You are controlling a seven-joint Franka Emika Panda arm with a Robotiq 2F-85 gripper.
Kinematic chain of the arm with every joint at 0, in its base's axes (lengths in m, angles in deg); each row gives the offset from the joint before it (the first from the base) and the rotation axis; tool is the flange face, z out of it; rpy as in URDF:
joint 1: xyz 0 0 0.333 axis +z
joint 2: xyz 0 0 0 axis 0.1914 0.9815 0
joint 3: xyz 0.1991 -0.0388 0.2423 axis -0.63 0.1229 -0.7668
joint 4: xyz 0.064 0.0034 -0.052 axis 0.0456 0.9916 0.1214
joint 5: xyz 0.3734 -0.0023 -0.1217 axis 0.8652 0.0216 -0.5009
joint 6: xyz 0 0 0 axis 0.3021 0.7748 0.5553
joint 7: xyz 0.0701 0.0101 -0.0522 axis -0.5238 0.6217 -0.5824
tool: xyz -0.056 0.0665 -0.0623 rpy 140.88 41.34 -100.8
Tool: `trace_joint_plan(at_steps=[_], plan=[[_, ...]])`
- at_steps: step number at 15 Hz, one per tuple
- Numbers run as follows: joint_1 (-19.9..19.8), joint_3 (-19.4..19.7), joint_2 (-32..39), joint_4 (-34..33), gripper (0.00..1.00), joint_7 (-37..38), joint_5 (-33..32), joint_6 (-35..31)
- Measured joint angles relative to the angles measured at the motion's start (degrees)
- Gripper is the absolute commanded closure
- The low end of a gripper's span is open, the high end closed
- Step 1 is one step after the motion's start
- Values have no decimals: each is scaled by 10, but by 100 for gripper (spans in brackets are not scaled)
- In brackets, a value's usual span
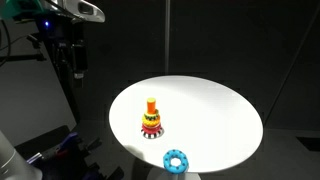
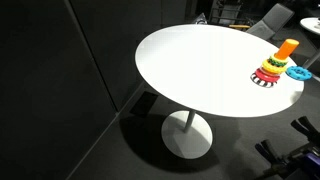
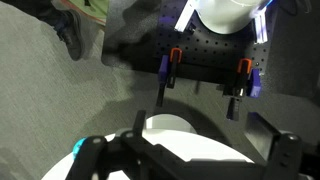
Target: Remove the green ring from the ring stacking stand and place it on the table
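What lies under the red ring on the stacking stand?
A dark striped one at the bottom. The lower part of the peg is covered by the rings.

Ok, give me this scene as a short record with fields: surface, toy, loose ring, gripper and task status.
surface: round white table
toy: ring stacking stand, upright, orange peg on top, rings stacked on it
loose ring: light-blue scalloped ring, flat near the table edge, apart from the stand
gripper: gripper open, empty, raised off to the side of the table
task status: no ring removed yet
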Motion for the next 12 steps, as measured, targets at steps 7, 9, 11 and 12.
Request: trace_joint_plan(at_steps=[7,9,11,12], plan=[[1,0,0,0,0,0,0,0],[1,0,1,0,0,1,0,-1],[1,0,5,0,0,3,0,-11],[1,0,9,0,0,6,0,-20]])
